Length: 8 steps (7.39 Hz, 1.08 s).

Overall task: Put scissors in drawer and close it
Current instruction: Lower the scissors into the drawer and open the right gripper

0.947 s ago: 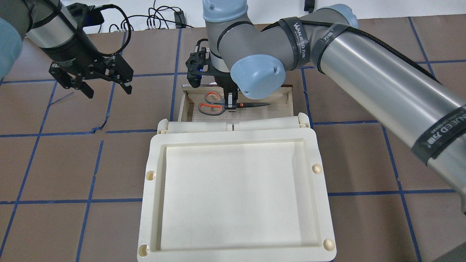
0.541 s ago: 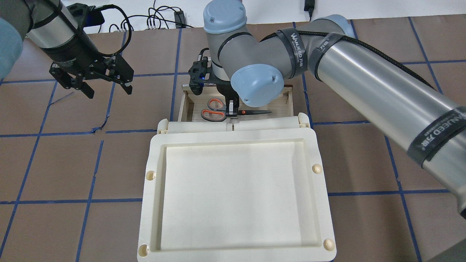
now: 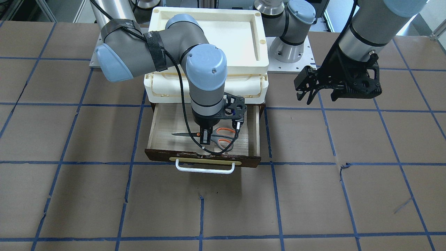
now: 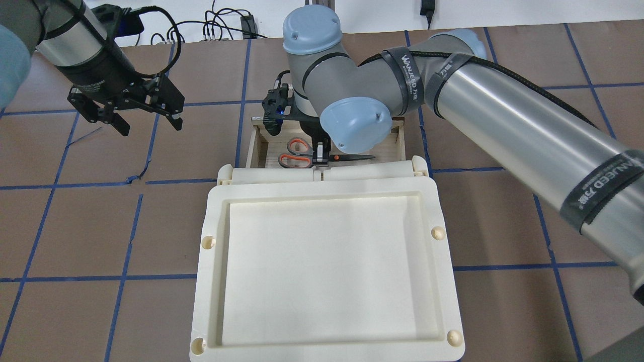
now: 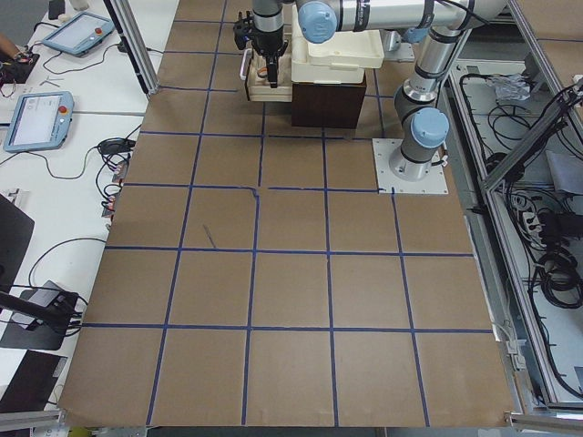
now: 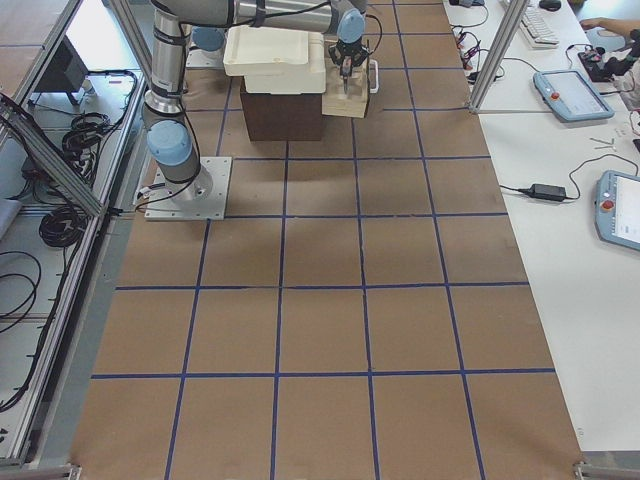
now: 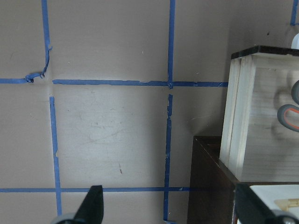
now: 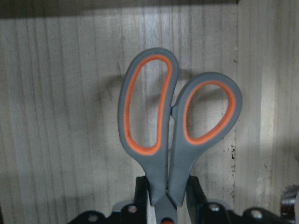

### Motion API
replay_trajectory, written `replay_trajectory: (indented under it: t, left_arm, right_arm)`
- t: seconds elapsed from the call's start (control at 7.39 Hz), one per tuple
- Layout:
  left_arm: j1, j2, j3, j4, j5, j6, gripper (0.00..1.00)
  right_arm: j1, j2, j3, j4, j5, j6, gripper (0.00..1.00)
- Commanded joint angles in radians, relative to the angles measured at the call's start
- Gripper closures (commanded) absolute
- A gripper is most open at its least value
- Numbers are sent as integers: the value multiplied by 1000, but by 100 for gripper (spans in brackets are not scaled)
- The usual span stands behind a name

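Note:
The drawer [image 3: 158, 120] is pulled open, showing its pale wood floor, dark brown front and white bar handle [image 3: 204, 170]. My right gripper [image 4: 320, 154] reaches down into it and is shut on the scissors [image 4: 294, 153] near the orange pivot. The blades [image 4: 354, 157] point to the right in the overhead view. In the right wrist view the orange-and-grey loops [image 8: 149, 116] hang close over the drawer floor, and I cannot tell whether they touch it. My left gripper [image 4: 149, 125] is open and empty, hovering over the table to the left of the drawer [image 7: 261, 116].
A cream plastic unit with a tray top [image 4: 322, 188] sits over the dark cabinet, just behind the drawer opening. Brown paper with blue tape lines [image 4: 100, 226] covers the table. Cables [image 4: 211, 27] lie at the far edge.
My right gripper has carried the scissors a little toward the cream unit inside the drawer. The left arm has not moved.

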Motion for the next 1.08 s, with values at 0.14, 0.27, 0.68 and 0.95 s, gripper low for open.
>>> replay_trajectory:
  t: [0.14,0.27,0.68,0.95]
  left_arm:
    - [-1,0,0,0,0,0,0]
    - [-1,0,0,0,0,0,0]
    - [-1,0,0,0,0,0,0]
    - [-4,0,0,0,0,-3,0]
  right_arm:
    - [0,-3,15,1,9,16,59]
    - [0,-6,12,0,4,16,50]
    - [-2,-12,-7,12,12,16,34]
    - [-9,-47,-57,20,7,81,31]
